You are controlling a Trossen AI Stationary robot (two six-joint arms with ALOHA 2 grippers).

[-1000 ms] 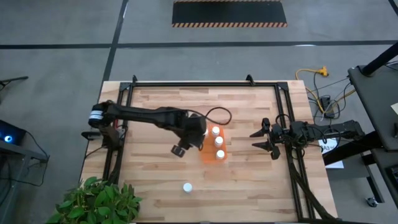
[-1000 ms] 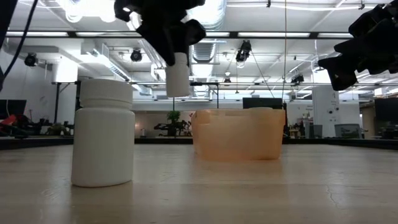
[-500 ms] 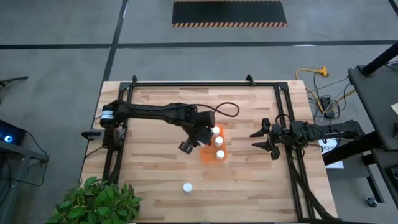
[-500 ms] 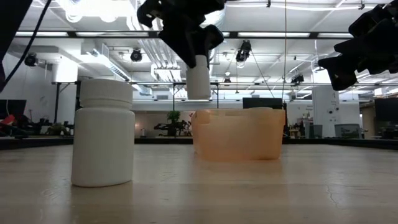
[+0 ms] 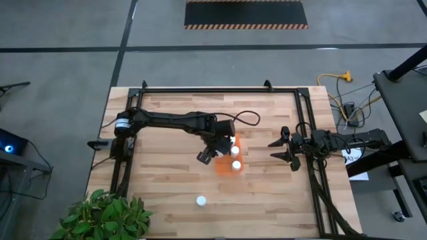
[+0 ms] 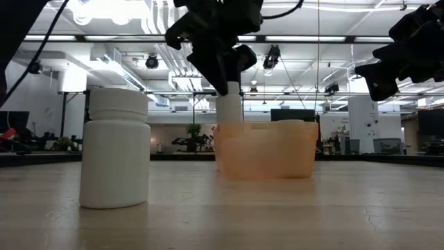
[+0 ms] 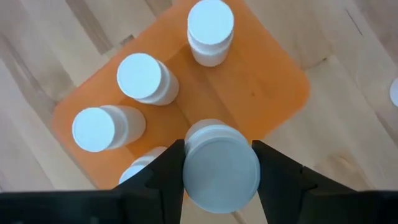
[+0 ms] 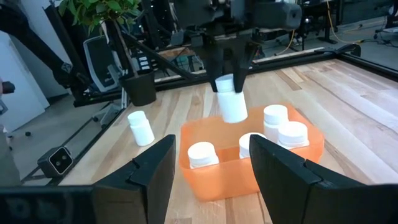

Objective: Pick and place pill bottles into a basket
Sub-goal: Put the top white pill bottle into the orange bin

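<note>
Your left claw (image 7: 221,163) is clamped on a pill bottle (image 7: 221,168) and has travelled from beside the basket (image 7: 273,81) to directly above it over the last second; in the low view the bottle's base now dips to about the orange rim, where a second ago it hung clear to the side and higher. Judgement: carry phase done, release phase is next. Inside the basket four bottles already stand: three show in a row along one long side in the left wrist view, and a fourth (image 7: 140,169) peeks out just beside the held one. The free floor lies under and ahead of the held bottle, on the side away from that row. Clearance is tight: the neighbouring cap is close to the claw's fingers (image 7: 163,171), so descend straight, and expect the fingers to have little room to spread on that side. One more bottle (image 5: 201,200) stands alone on the desk (image 5: 160,193), well apart from the basket toward the near edge, with open wood around it. Your right claw (image 5: 285,149) waits near the right edge of the desk, fingers apart, out of the way.
</note>
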